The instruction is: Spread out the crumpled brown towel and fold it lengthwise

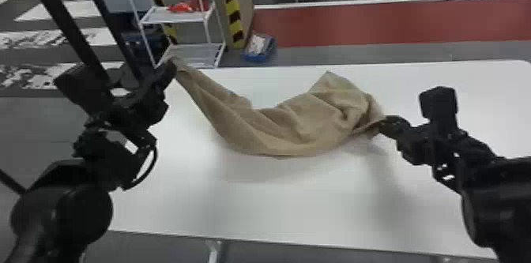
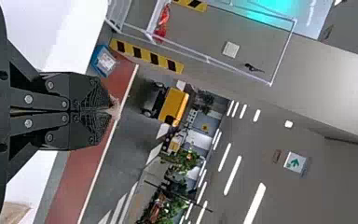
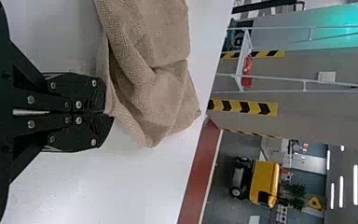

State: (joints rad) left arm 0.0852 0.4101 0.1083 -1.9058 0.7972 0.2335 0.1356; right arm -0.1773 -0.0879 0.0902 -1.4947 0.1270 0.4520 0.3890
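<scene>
The brown towel (image 1: pixel 292 124) hangs raised at its left end and is bunched above the white table toward the right. My left gripper (image 1: pixel 170 69) is up at the back left, shut on a towel corner; in the left wrist view a small tuft of towel (image 2: pixel 115 108) pokes out from between the tips of the left gripper (image 2: pixel 105 111). My right gripper (image 1: pixel 385 124) is raised over the table at the towel's right end. In the right wrist view the right gripper (image 3: pixel 106 113) is shut on the edge of the towel (image 3: pixel 154 84), whose folds spread beyond the fingertips.
The white table (image 1: pixel 253 203) extends in front of the towel and to its right. Behind the table's back left stand a white wire rack (image 1: pixel 177 15) with a red item on it and a blue box (image 1: pixel 258 48) on the floor.
</scene>
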